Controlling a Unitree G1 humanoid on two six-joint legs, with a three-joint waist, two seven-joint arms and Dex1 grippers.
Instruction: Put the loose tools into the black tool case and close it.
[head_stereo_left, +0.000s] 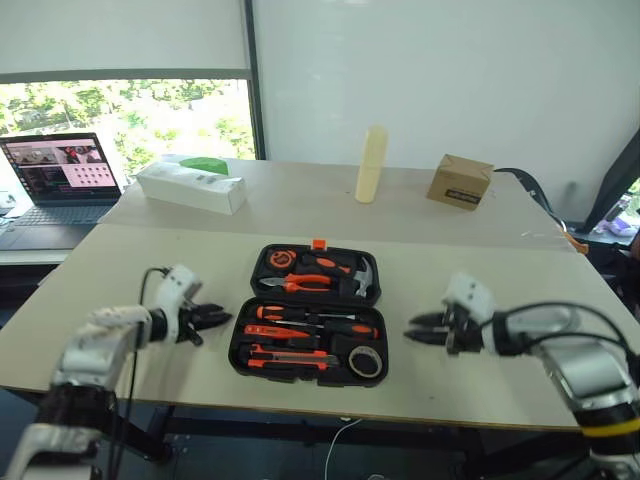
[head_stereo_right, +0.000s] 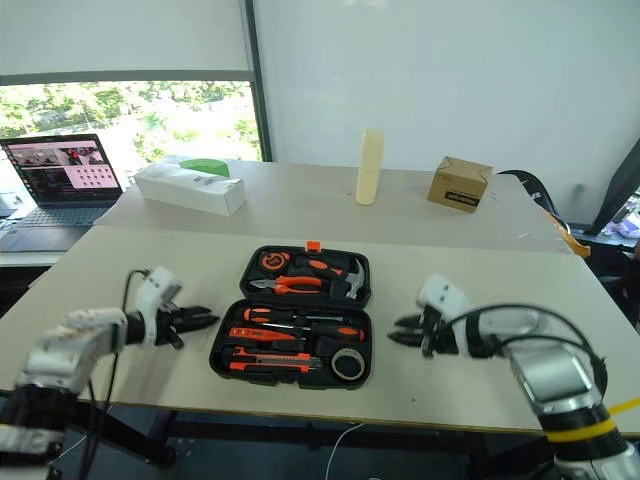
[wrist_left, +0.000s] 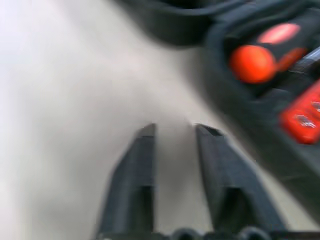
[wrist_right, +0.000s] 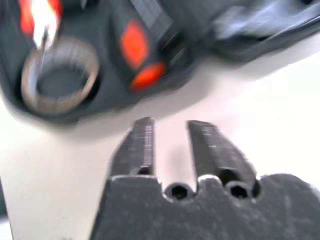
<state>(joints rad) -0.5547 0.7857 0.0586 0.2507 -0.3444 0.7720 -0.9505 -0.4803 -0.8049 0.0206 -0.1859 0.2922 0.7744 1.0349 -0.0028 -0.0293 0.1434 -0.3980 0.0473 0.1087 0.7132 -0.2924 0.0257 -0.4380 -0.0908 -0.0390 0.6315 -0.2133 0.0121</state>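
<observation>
Silver-white arms, black cables looping off each wrist. Yellow band round the right forearm (head_stereo_left: 612, 428). Left gripper (head_stereo_left: 222, 320) and right gripper (head_stereo_left: 414, 330): black tapered fingers; round screw holes in the right one's base.

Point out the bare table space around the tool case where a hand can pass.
Bare table lies between the left gripper and the black tool case, and between the case and the right gripper. Another wide strip runs behind the case, before the yellow bottle and cardboard box. The case's inside is crowded.
</observation>
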